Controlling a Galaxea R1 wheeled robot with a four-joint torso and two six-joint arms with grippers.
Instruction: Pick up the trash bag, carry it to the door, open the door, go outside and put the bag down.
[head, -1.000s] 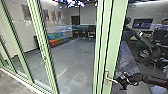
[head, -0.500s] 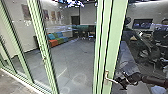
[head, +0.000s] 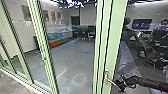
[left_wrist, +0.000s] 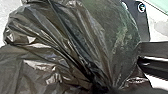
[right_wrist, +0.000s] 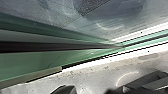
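The door handle (head: 110, 81) has rotated downward at the right gripper (head: 117, 85), likely unlatching; that gripper's closure cannot be determined. The left gripper (left_wrist: 102, 88) clamps the black trash bag's (left_wrist: 65, 47) gathered neck.

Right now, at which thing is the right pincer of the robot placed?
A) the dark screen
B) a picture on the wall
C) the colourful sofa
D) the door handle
D. In the head view, the right pincer is at the free end of the door handle, which is fixed on the green frame.
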